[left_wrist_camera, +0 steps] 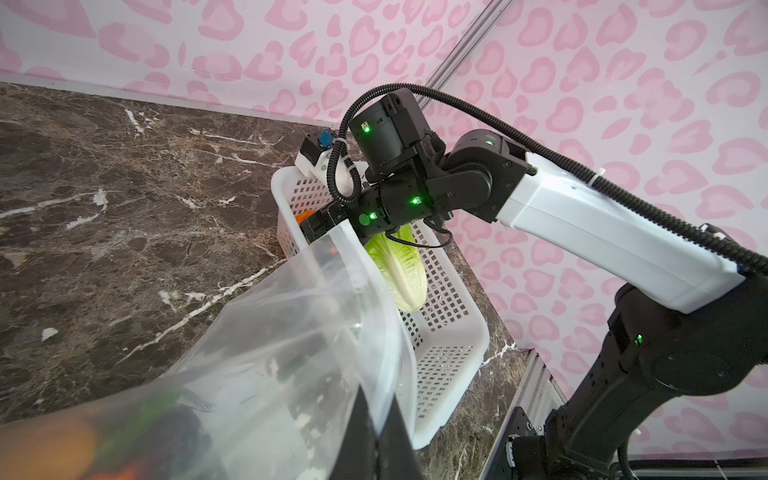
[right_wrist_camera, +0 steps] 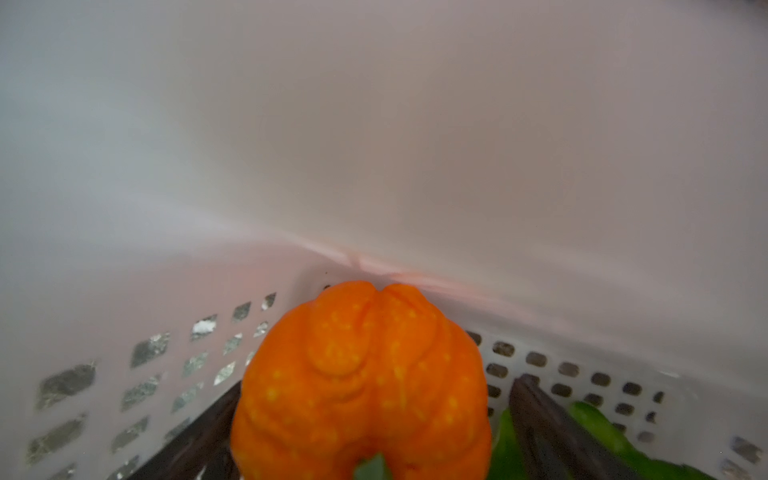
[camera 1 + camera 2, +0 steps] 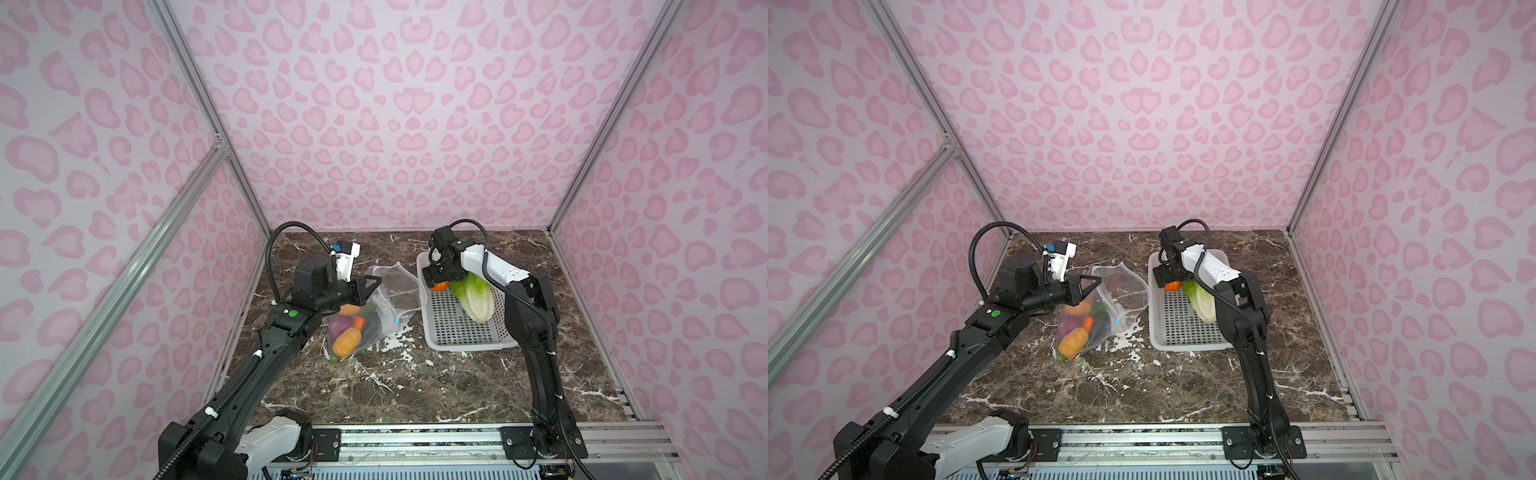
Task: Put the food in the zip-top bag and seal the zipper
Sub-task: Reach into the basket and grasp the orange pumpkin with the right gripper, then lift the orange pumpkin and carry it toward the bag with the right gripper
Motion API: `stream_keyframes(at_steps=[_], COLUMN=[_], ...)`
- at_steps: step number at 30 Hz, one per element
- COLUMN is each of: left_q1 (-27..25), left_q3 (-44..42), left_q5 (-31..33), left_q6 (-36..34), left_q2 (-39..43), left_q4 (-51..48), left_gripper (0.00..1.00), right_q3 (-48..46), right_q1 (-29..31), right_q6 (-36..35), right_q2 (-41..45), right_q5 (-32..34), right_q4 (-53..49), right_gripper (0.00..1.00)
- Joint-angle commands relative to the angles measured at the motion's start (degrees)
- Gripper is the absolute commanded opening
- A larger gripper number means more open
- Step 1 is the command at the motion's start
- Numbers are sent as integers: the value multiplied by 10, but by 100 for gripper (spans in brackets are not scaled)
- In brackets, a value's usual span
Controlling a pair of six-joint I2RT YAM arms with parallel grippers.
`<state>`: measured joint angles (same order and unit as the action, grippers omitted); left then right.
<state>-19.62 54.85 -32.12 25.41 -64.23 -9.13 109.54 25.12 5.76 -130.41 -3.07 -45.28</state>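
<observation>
Both top views stare down from high at the front, with the whole marble table [image 3: 415, 395] in shot. The left wrist camera peers over the zip-top bag [image 1: 270, 332] toward the white basket [image 1: 453, 361]. The right wrist camera sits tight and blurry on the orange pumpkin [image 2: 361, 386], probably inside that same basket.

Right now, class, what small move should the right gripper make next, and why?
Probably close the right gripper on the orange pumpkin: its fingers straddle it in the white basket, jaws open, while the left gripper holds the zip-top bag mouth up.
</observation>
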Motion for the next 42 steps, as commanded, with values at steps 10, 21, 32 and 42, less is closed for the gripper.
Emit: stream_keyframes(at_steps=[10, 21, 32, 42], left_q1=[0, 0, -1, -1], left_q3=[7, 7, 6, 5], left_q5=[-2, 0, 1, 4], left_q6=[-8, -8, -5, -3], left_q2=[2, 3, 6, 4], left_q4=[12, 12, 12, 13], left_gripper=[2, 2, 2, 2], right_q3=[17, 0, -116, -266], right_q1=[1, -1, -2, 0], right_q6=[2, 6, 22, 62], right_q2=[-35, 13, 175, 363], right_q5=[-7, -7, -49, -235], right_q4=[-13, -5, 68, 226], right_gripper=[82, 63, 62, 60])
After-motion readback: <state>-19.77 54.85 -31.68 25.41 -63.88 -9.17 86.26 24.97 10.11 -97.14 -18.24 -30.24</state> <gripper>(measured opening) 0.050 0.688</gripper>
